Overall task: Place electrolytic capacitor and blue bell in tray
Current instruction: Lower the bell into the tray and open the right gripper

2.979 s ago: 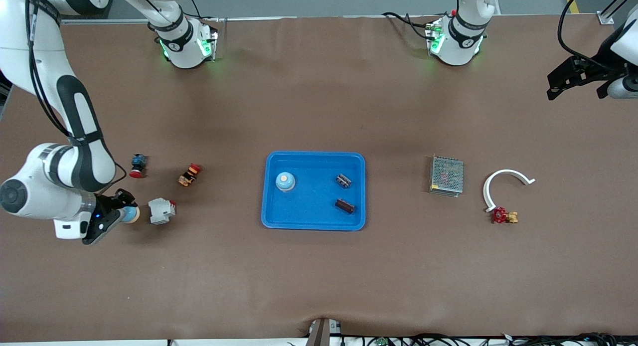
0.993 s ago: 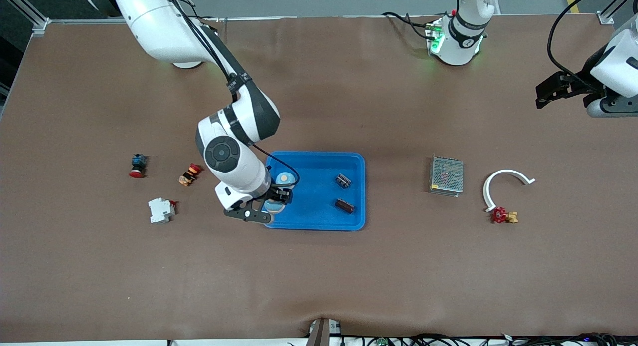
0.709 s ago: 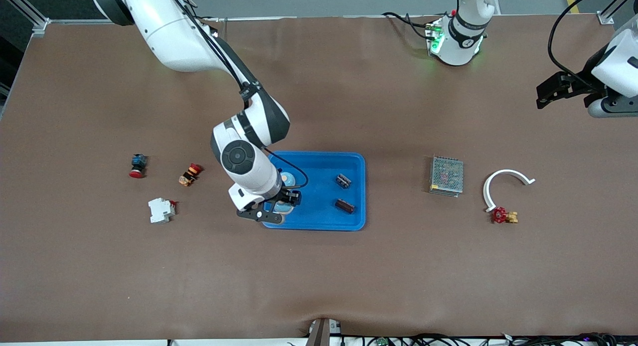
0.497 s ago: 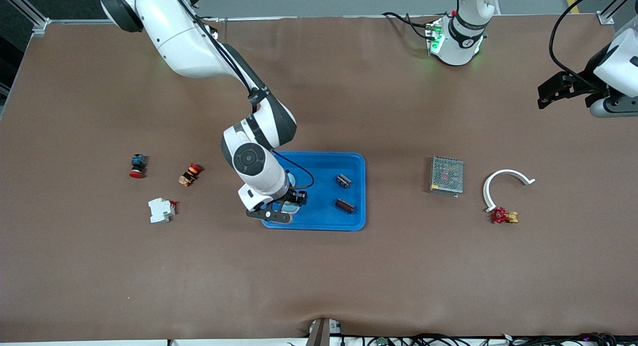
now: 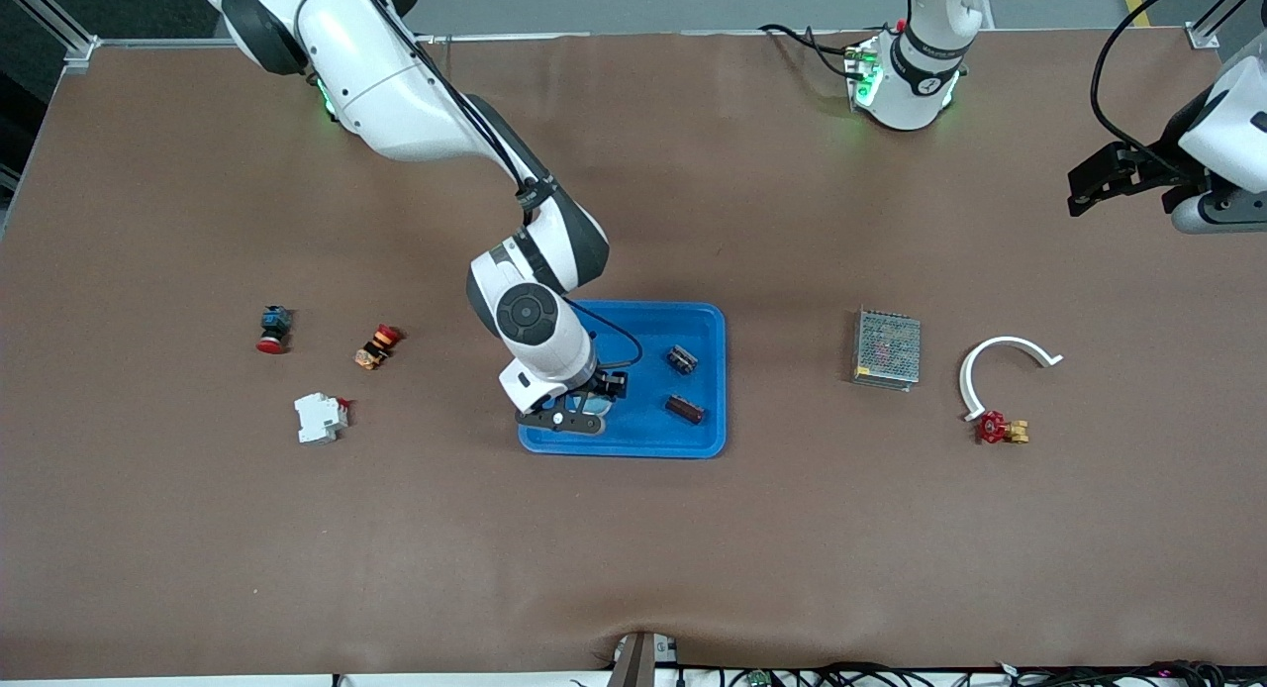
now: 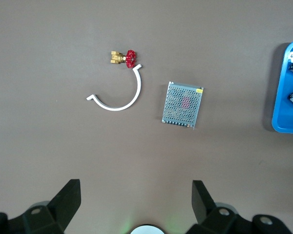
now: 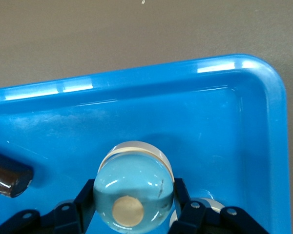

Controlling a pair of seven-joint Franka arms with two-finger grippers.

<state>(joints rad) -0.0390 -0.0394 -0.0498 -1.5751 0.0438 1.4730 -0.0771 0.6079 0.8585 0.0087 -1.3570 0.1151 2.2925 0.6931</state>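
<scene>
The bright blue tray (image 5: 693, 321) lies mid-table; it also shows in the right wrist view (image 7: 263, 97). My right gripper (image 5: 586, 410) is shut on a pale blue bell (image 7: 133, 183) and holds it low over the tray's corner nearest the front camera, toward the right arm's end. Two dark capacitors (image 5: 681, 358) (image 5: 685, 409) lie in the tray; one shows in the right wrist view (image 7: 7, 178). A second bell in the tray is mostly hidden under my right arm. My left gripper (image 5: 1094, 180) is open and empty, and waits high at the left arm's end (image 6: 136, 204).
A grey mesh box (image 5: 887, 348), a white C-shaped part (image 5: 1005, 362) and a red valve (image 5: 1000, 429) lie toward the left arm's end. A red push button (image 5: 272, 329), an orange switch (image 5: 377, 346) and a white breaker (image 5: 320, 417) lie toward the right arm's end.
My right arm has carried the blue bell from beside the white breaker to over the tray, moving further in over it. The left arm has barely moved.
</scene>
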